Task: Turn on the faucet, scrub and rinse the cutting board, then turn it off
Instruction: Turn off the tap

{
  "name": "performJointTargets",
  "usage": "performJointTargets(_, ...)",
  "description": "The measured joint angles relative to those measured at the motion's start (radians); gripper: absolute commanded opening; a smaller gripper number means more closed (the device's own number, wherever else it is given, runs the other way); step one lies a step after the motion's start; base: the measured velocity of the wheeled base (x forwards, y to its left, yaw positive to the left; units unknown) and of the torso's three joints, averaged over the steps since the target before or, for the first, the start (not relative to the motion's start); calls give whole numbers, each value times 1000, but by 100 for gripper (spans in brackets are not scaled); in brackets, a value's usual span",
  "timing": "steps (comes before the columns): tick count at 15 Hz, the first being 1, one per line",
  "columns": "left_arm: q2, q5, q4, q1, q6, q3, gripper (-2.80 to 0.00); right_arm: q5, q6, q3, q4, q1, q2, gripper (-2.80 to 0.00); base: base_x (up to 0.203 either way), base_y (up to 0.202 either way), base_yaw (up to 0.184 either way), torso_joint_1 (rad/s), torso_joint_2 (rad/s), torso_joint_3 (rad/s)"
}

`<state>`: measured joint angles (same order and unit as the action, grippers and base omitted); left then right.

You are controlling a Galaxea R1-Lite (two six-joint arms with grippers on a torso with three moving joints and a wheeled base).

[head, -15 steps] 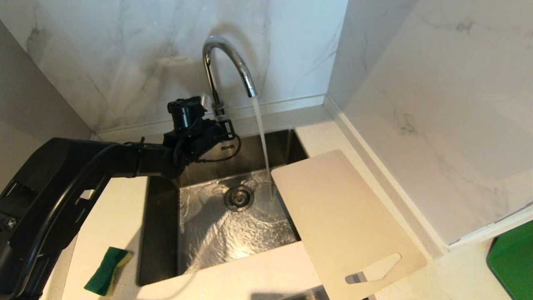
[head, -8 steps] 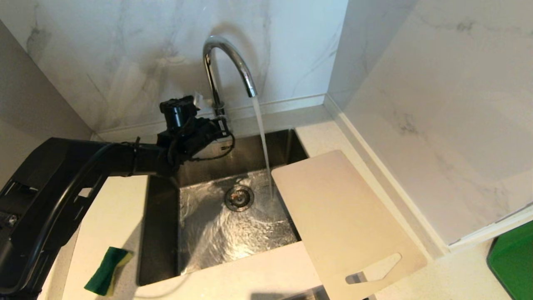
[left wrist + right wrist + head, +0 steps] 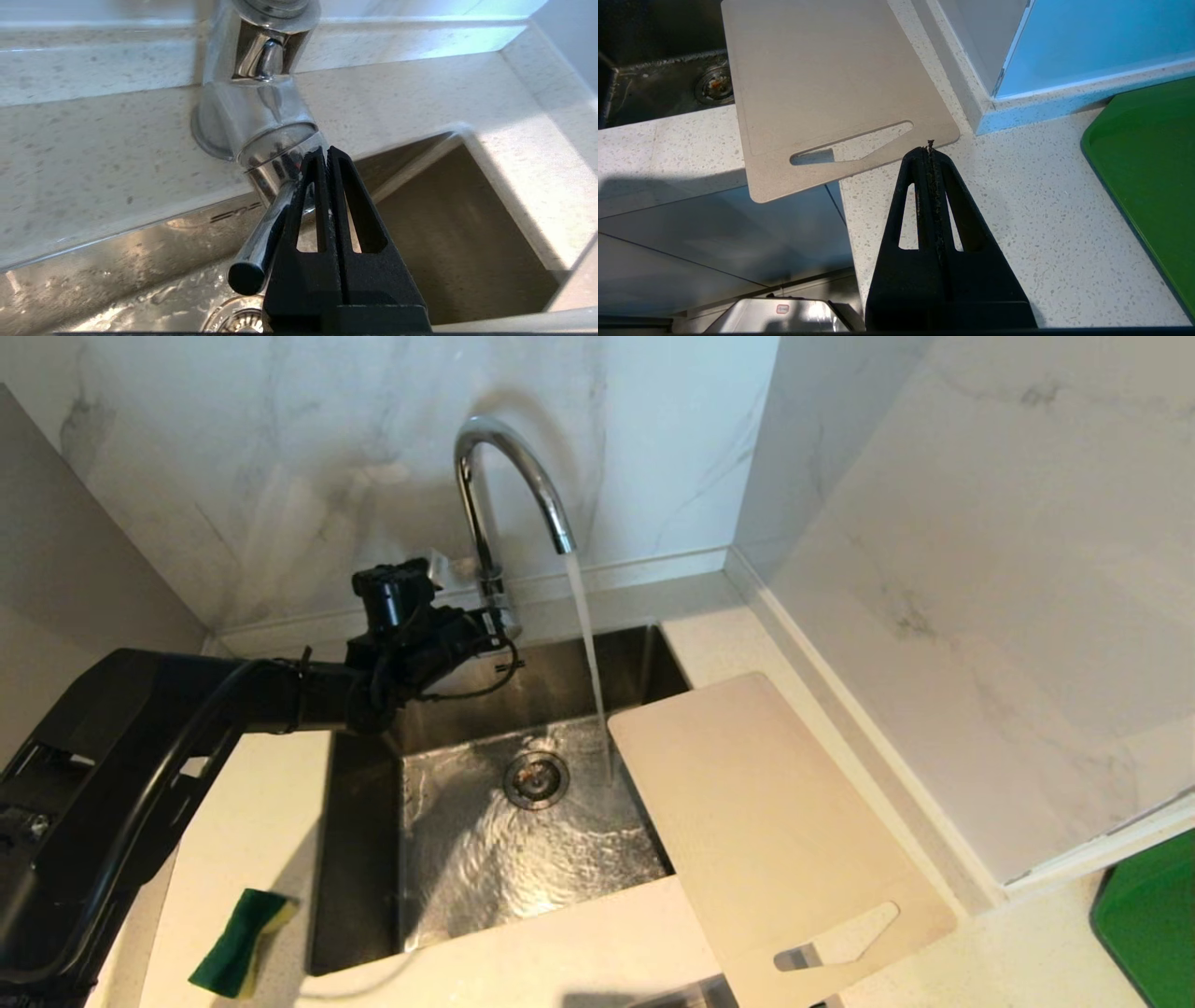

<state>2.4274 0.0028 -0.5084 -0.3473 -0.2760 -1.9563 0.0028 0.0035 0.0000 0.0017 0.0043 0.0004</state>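
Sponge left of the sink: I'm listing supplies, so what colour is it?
Green sponge with a yellow layer, best in the head view.

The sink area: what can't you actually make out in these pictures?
- Head view: the left gripper tip merges with the faucet base, so contact is unclear.
- Head view: the cutting board near corner is cut off by the bottom edge.
- Left wrist view: the spout is cut off by the top edge.
- Right wrist view: the green slab runs off the side.

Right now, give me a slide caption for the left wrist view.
Shut left gripper beside the faucet lever, above the wet sink.
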Motion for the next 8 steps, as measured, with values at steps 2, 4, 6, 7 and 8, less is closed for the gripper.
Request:
performJointTargets(2, 4, -4, -16, 8, 0, -2, -280, 0, 0, 0, 0, 0, 0, -280, 0, 0, 0, 0, 0, 0)
performJointTargets(4, 7, -22, -36, 18, 0, -5, -280, 0, 0, 0, 0, 0, 0, -280, 0, 0, 0, 0, 0, 0)
performJointTargets(6, 11, -24, -43, 25, 0, -8, -280, 0, 0, 0, 0, 0, 0, -280, 0, 0, 0, 0, 0, 0)
performJointTargets(7, 14, -25, -46, 29, 1, -10, -280, 0, 0, 0, 0, 0, 0, -280, 0, 0, 0, 0, 0, 0)
performJointTargets(8, 16, -27, -54, 36, 3, -13, -280, 0, 0, 0, 0, 0, 0, -280, 0, 0, 0, 0, 0, 0)
